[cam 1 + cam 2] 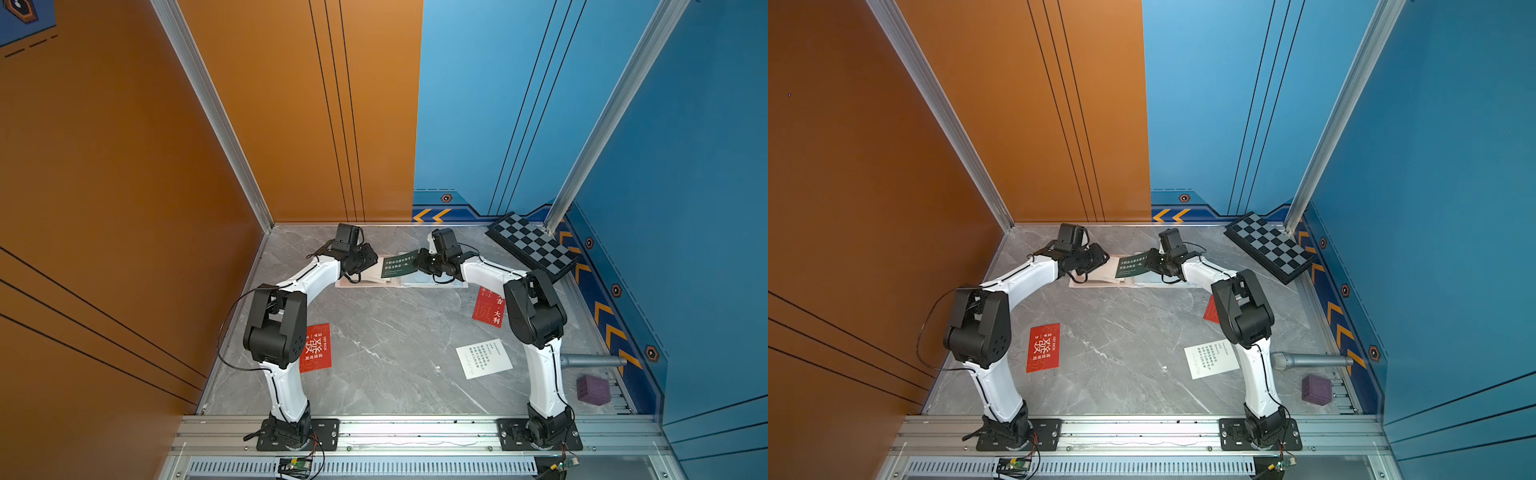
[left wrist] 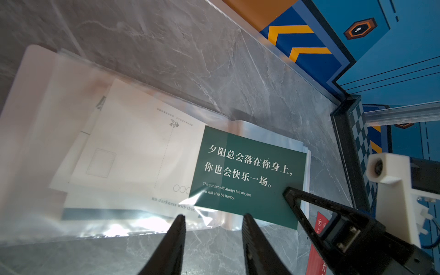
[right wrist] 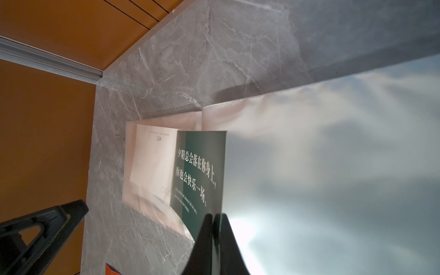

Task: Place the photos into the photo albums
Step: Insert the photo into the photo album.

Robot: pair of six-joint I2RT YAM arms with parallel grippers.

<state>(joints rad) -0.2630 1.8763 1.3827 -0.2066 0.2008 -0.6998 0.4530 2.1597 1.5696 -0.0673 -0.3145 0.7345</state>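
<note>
Pinching green card (image 3: 202,166), right end effector (image 3: 213,216) outstretched.

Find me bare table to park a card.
Widest bare patch: table middle, between the album, the left red card and the white card. Crowded: far edge, where left gripper and right gripper meet over the album, right pinching the green card; right side holds chessboard, microphone, purple cube.
</note>
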